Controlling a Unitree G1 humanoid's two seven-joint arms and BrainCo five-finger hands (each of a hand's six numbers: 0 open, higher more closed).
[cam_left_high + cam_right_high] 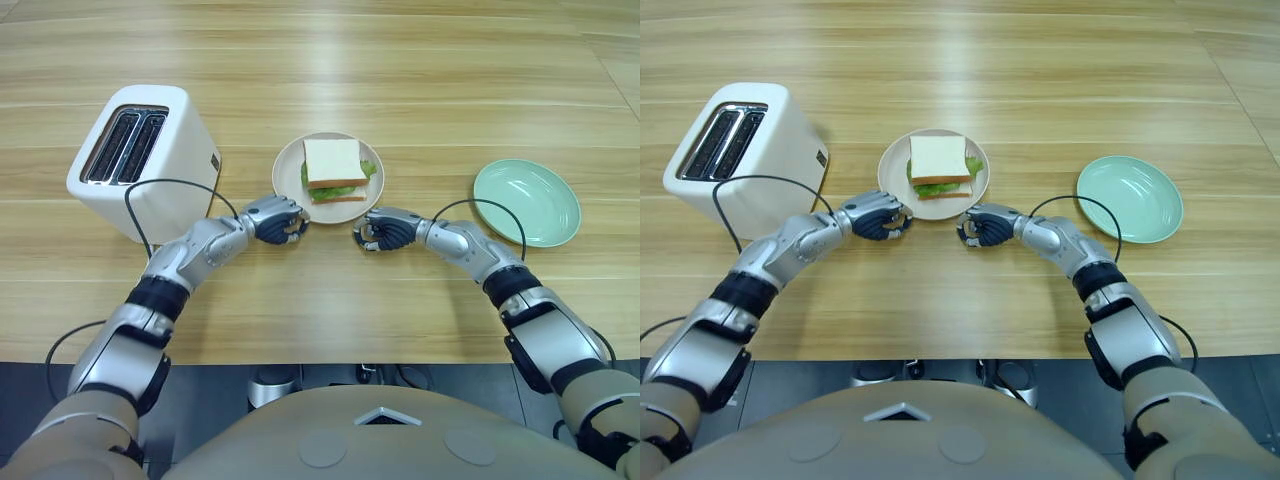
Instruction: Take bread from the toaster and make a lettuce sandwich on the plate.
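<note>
surface: wood table (420, 70) | L hand (275, 220) + R hand (390, 230): curled, empty | sandwich (333, 162) on plate (286, 170) | toaster (140, 150) far L

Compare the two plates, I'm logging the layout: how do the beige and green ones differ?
The beige plate carries a lettuce sandwich; the green plate does not. The beige plate sits centre, near the toaster; the green plate lies far right. The green plate looks about as wide as the beige plate. Both are round and lie flat on the table.

Kitchen/dining-type spot: wood table (420, 70), toaster (147, 165), plate (283, 176) w/ sandwich (335, 163), green plate (528, 203)
</note>
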